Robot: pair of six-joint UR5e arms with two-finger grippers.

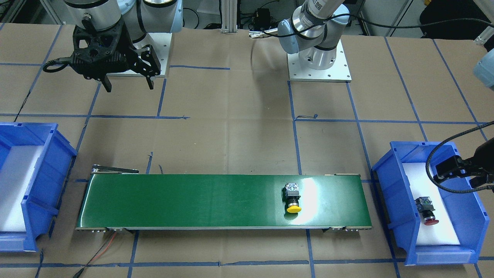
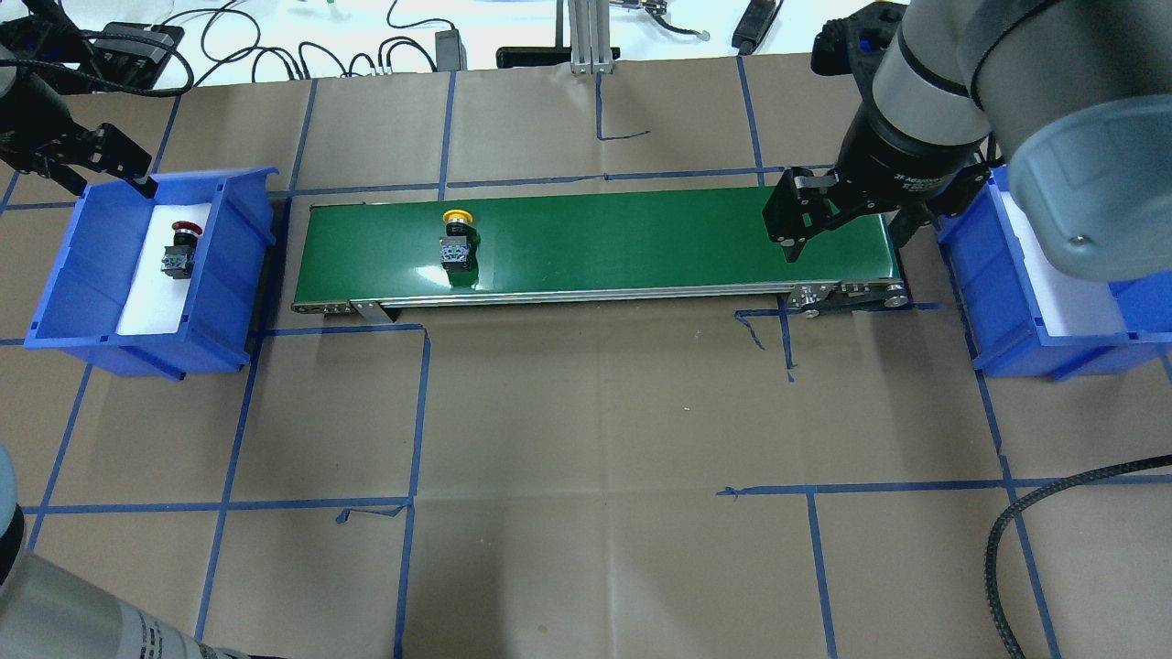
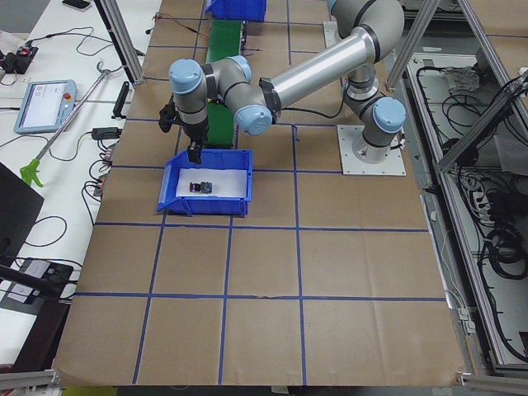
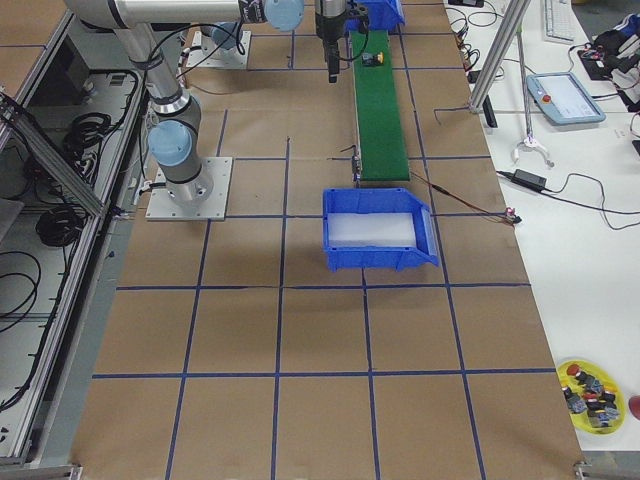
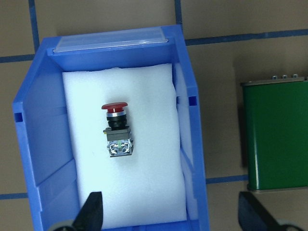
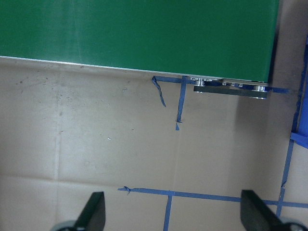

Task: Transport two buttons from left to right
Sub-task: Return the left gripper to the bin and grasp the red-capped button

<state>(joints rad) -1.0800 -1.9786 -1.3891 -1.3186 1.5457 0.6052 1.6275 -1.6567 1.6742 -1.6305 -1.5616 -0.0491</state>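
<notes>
The yellow-capped button [image 1: 293, 197] lies on its side on the green conveyor belt [image 1: 185, 200], towards the belt's left-arm end; it also shows in the overhead view [image 2: 456, 240]. The red-capped button [image 5: 117, 130] lies on white foam in the blue bin [image 5: 33, 144] at the robot's left, and shows in the overhead view [image 2: 179, 249]. My left gripper [image 5: 171, 216] is open and empty, hovering above that bin's far end [image 2: 92, 165]. My right gripper [image 1: 129, 85] is open and empty, above the table paper on my side of the belt's other end [image 2: 847, 240].
A second blue bin [image 2: 1003, 302] with bare white foam stands past the belt's right end. Blue tape lines cross the brown table paper. A yellow dish [image 4: 592, 392] with several spare buttons sits at the table corner. Cables lie along the table's far edge.
</notes>
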